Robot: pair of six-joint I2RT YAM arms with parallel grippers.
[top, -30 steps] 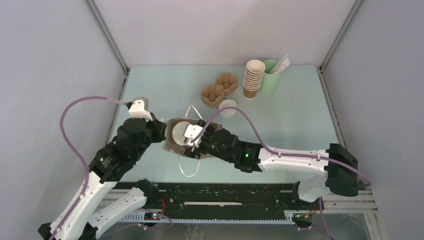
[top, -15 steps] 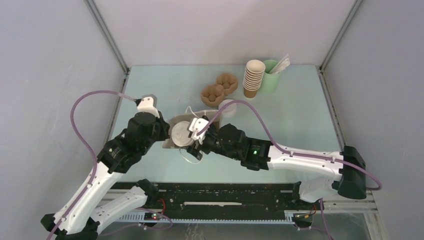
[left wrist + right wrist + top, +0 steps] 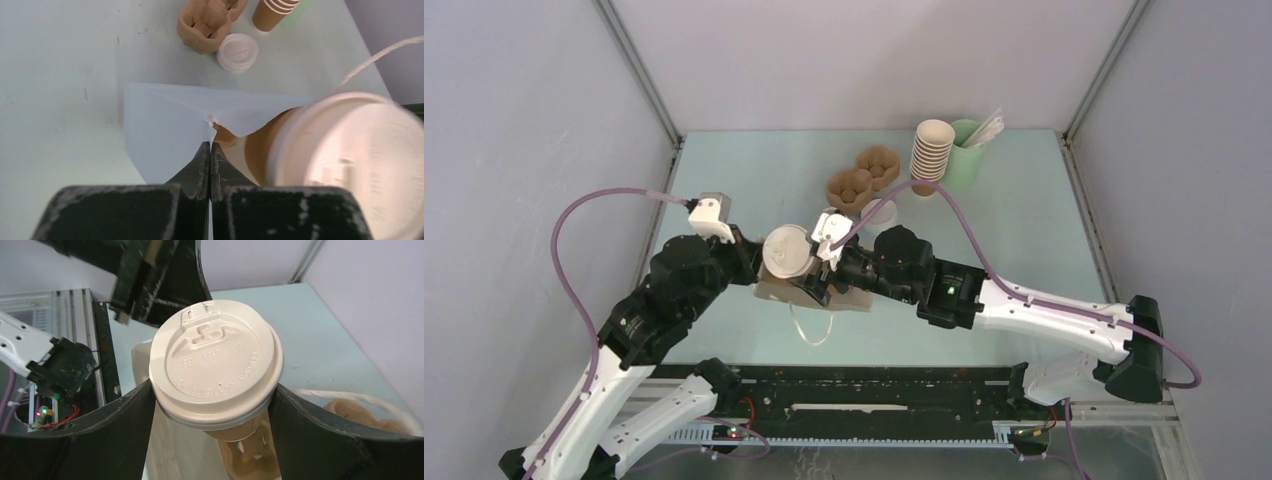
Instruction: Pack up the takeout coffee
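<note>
Left arm (image 3: pixel 674 290) and right arm (image 3: pixel 1044 315): white links, black joints.
Each carries a looping purple cable (image 3: pixel 553 250) to a white wrist block (image 3: pixel 709 213) (a green light (image 3: pixel 951 291) glows on the right arm's black housing); the left gripper (image 3: pixel 210 150) and right gripper (image 3: pixel 212 385) have matte black fingers, the left's body scuffed grey.

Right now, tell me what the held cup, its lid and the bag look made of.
The cup: brown paper, matte, apparently. The lid: white plastic, smooth, faint sheen, embossed lettering. The bag: likely thin paper, white inside, creased where pinched.
</note>
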